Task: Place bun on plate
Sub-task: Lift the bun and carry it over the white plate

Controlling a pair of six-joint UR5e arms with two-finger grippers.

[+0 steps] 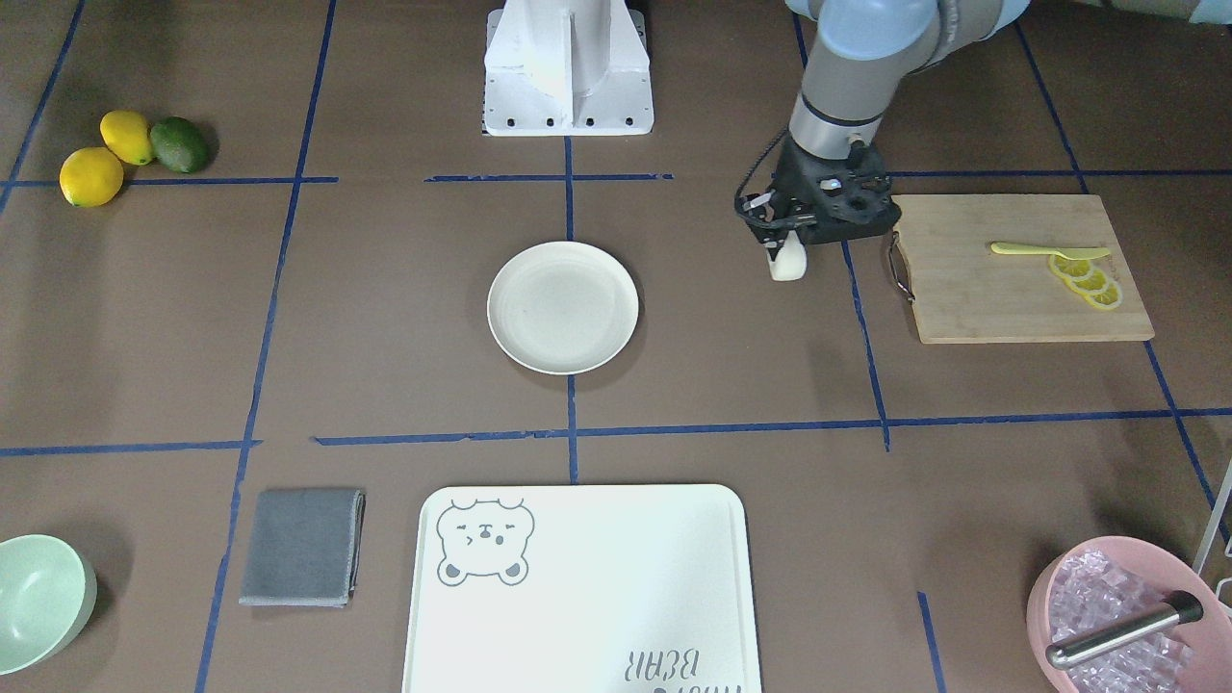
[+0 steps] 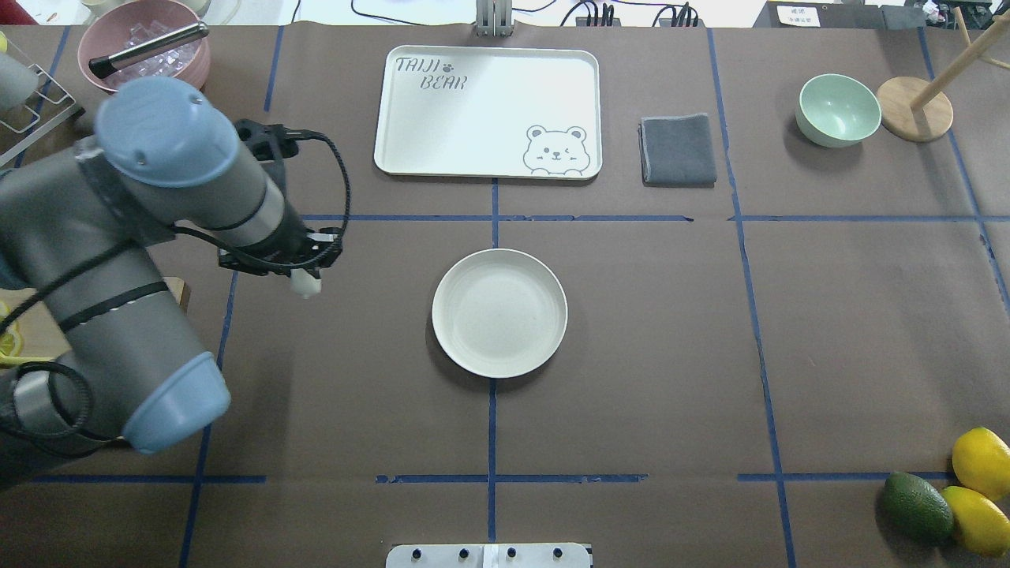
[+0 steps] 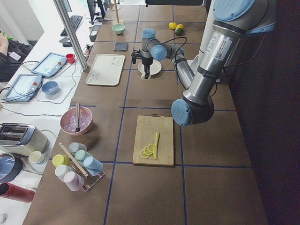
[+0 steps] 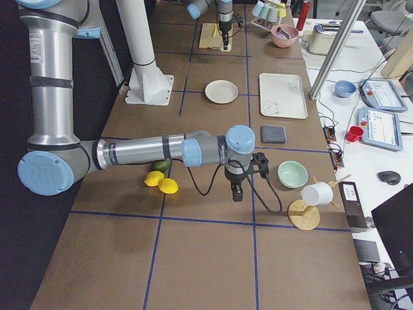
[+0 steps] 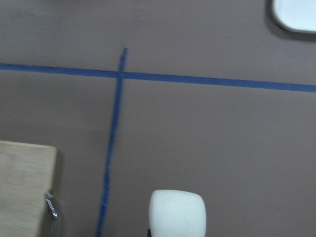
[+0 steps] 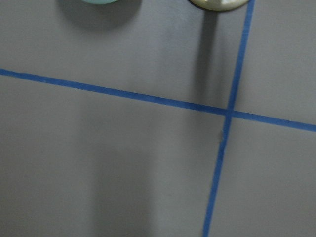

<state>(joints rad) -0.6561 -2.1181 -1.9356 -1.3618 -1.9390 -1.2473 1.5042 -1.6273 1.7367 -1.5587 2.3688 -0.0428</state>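
In the front-facing view the left claw [image 1: 782, 252] points down over the brown paper-covered counter [image 1: 731, 385]. It is clamped on the small plain white stubby bun [image 1: 787, 262], whose lower end pokes out below the fingers. The bun lies between the round cream-white shallow plate [image 1: 562, 306] and the rectangular wooden cutting board [image 1: 1001, 298]. It is near the board and well apart from the plate.

From overhead, the held bun is off the plate's rim, on the robot's left side.

From the left end, claw and bun line up in front of the plate.

From the right end, the right claw [image 4: 237, 192] points down near the mint-green bowl [image 4: 292, 174]; I cannot tell whether it is wide or narrow.

The left wrist view has the bun at the bottom centre, just beside a blue tape line [image 5: 111, 148].

The right wrist view gives counter and crossing tape, with the edges of the bowl and a round wooden base at the top.
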